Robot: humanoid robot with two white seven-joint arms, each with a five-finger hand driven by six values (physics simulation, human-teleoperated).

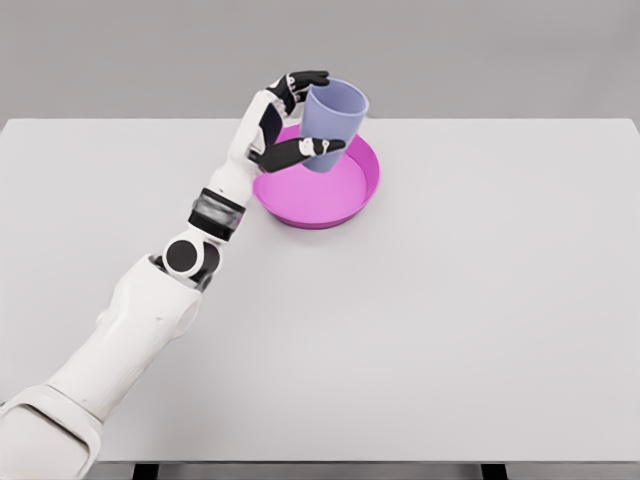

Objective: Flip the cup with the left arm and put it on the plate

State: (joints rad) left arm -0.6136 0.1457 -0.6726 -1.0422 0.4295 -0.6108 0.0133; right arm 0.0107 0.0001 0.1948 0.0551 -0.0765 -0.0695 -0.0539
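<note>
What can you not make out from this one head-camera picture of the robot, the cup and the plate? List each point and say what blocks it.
- Whether the cup touches the plate: head view, the cup's own body covers its base.
- The plate's far-left rim: hidden behind the left hand and cup.
- The cup's left side: covered by the fingers.
- The right arm: out of view.
- The table front legs: cut off by the bottom edge.

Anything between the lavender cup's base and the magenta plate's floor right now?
Nothing shows there in the head view: the lavender plastic cup, gripped by the left hand, sits over the bare inside of the round magenta plate.
</note>
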